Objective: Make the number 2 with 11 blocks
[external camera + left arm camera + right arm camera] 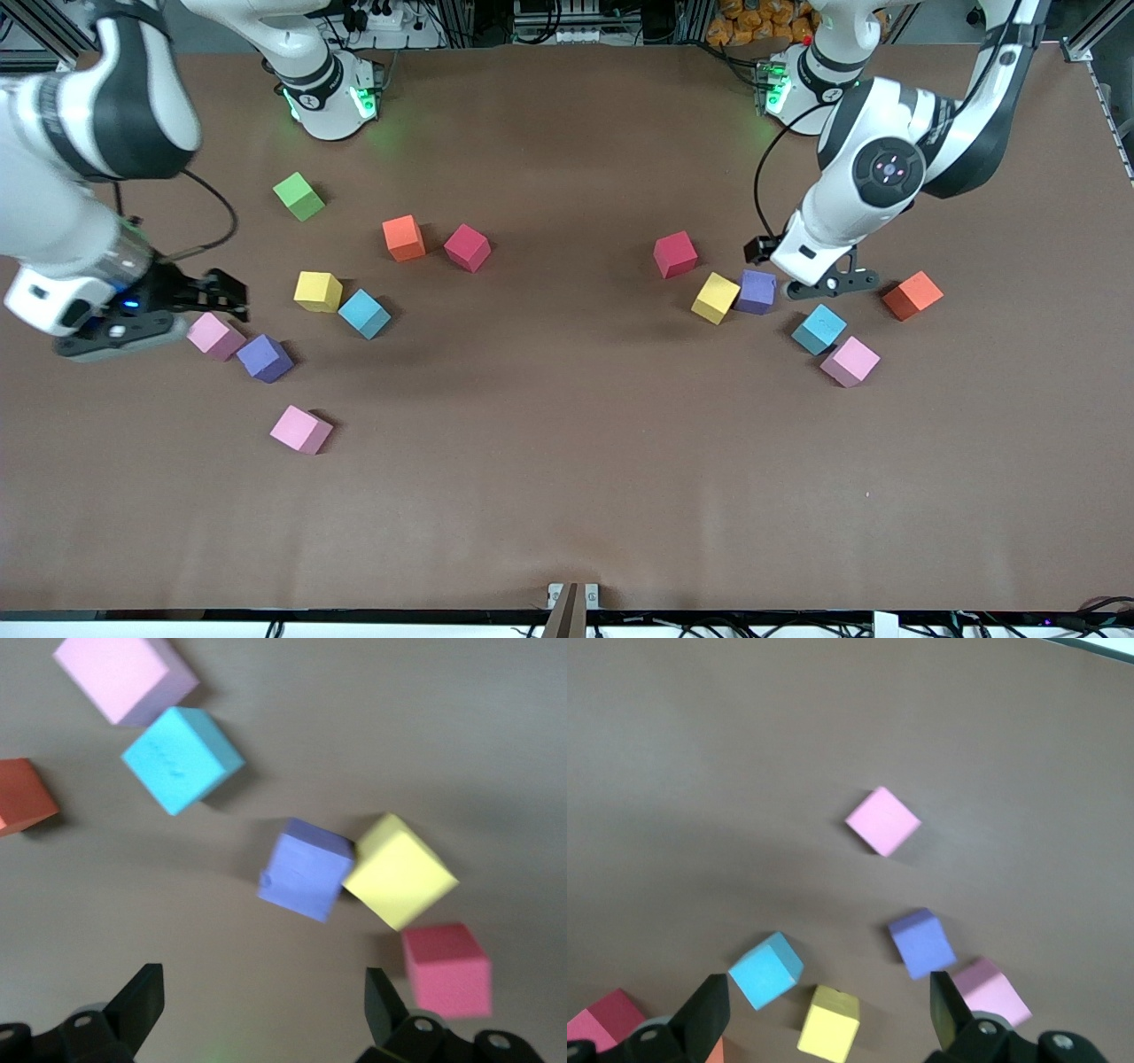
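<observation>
Starting out: the blocks lie loose on the surface [567,496], no number 2 formed yet.

Left claw [828,285], released and empty, hovers just beside the purple block [757,291] and yellow block [716,298]. Right claw [213,297], also released, hangs beside a pink block [215,336]. By my judgement, every placement is left to do.

Brown surface [567,461], cubes scattered in two loose bunches, no digit shape.

Right arm's end: green cube [299,196], orange [403,237], red [467,247], yellow [317,291], light blue [364,314], pink [215,336] touching purple [264,358], pink [301,430] nearest camera.

Left arm's end: red [675,254], yellow [715,298] touching purple [757,291], light blue [818,329], pink [850,361], orange [912,295].
</observation>
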Tool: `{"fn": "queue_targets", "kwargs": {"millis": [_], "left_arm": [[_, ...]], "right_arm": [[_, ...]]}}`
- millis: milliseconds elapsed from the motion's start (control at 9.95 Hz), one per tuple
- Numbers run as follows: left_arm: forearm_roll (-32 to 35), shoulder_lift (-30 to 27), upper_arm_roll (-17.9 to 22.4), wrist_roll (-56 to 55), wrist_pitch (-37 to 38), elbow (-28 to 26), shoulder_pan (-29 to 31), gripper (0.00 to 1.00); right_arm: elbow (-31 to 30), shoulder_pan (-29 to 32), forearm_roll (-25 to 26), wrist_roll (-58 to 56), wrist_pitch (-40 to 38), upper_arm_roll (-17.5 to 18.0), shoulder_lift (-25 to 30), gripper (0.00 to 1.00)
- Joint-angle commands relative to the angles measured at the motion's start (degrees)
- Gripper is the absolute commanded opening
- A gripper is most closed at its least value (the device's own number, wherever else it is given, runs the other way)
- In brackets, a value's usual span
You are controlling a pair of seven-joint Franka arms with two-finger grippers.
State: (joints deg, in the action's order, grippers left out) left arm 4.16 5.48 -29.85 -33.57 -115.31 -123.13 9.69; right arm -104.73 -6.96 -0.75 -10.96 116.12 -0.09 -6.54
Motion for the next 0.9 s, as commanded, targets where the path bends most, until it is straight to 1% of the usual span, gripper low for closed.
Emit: {"fn": "queue_targets", "kwargs": {"millis": [0, 100, 201, 301, 402, 502, 703, 804], "left_arm": [[4.1, 4.1, -0.5, -4.5, -3.3, 0.2, 5.8, 1.00], [4.1, 4.5, -0.5, -5.1, -3.5, 0.2, 6.6, 1.00], [4.1, 4.8, -0.5, -7.5, -3.9, 0.1, 6.7, 1.00], [4.1, 5.9, -0.5, -11.3, -5.1, 0.1, 6.7, 1.00], [4.3, 6.2, -0.5, -12.2, -7.0, -0.9, 6.3, 1.00], [4.4, 6.0, -0.6, -13.4, -8.2, -2.1, 6.1, 1.00], [4.5, 6.2, -0.6, -20.5, -9.9, -3.7, 5.8, 1.00], [4.5, 6.1, -0.6, -23.7, -10.6, -4.4, 5.3, 1.00]], "right_arm": [[-4.8, -5.2, 0.0, 0.2, 5.7, -0.2, -0.7, 1.00], [-7.3, -7.6, 0.0, 0.2, 7.8, -0.1, -0.4, 1.00], [-9.1, -9.5, 0.0, 0.2, 8.2, 0.0, -0.1, 1.00], [-11.4, -12.1, 0.0, -0.1, 8.3, 0.0, 0.6, 1.00], [-14.1, -14.4, 0.0, -0.5, 9.6, 0.7, 0.9, 1.00], [-16.9, -16.7, 0.0, -0.6, 12.2, 1.3, 1.4, 1.00], [-25.7, -22.5, 0.0, -0.5, 21.0, 1.3, 3.5, 1.00], [-28.2, -23.8, 0.0, -0.5, 22.2, 1.8, 3.9, 1.00]]}}
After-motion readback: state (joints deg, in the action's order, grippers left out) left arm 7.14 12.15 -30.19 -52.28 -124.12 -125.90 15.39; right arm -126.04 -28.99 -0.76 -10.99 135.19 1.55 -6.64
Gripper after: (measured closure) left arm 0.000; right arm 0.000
